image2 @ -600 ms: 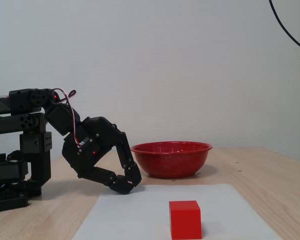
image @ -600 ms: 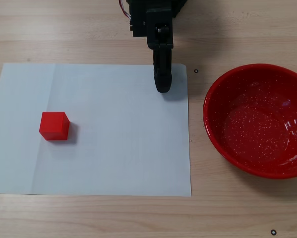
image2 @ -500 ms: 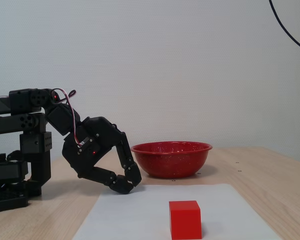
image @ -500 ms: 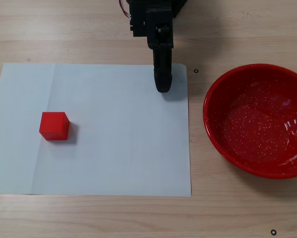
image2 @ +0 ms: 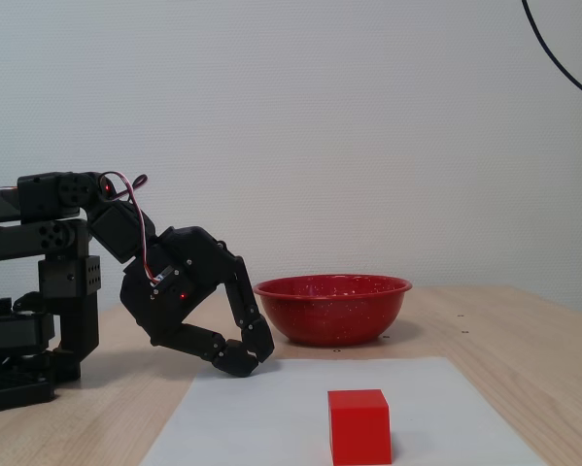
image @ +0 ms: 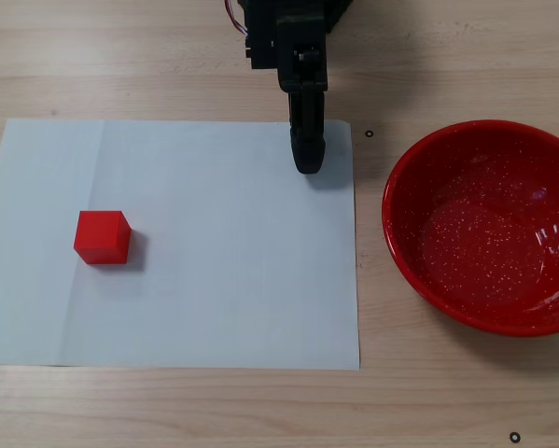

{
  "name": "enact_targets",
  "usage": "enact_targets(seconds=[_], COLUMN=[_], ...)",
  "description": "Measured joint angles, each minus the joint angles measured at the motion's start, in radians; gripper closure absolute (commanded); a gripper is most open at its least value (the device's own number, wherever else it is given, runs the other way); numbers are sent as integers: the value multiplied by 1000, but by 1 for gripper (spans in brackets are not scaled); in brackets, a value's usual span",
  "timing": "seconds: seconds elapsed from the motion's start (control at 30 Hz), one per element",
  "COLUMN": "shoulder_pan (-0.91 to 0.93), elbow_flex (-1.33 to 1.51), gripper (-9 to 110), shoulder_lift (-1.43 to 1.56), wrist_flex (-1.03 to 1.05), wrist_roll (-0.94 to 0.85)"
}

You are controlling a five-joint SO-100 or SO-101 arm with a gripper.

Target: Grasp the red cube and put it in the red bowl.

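1. Looking at one wooden table [image: 120, 56] first, biggest thing here, with one white paper sheet [image: 223, 280] lying flat on it.
2. Counting one red bowl [image: 419, 271], empty, sitting off the paper's right edge in the top-down fixed view.
3. Seeing one black arm, tucked low, gripper [image2: 242, 357] hanging just above the paper's far edge, fingertips pressed together, clamping nothing.
4. Counting one red cube [image: 103, 237], sitting on the paper's left part, well apart from gripper and bowl.
5. Comparing with half a second back: basically nothing moving, maybe a hair of lift at the gripper tip in the side fixed view. Meaning zero progress yet, reach toward the cube probably only just starting.
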Motion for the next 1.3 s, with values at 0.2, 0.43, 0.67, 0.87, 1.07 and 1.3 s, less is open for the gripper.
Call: enact_targets(seconds=[0.2,0.43,0.67,0.87,1.07,1.3], shoulder_pan=[0,0,0,6,-2,-15], elbow_flex=[0,0,0,0,-48,-279], gripper=[101,101,101,101,101,101], shoulder_lift=[0,0,0,-2,-110,-316], wrist_flex=[0,0,0,3,40,175], wrist_roll=[0,0,0,8,26,69])
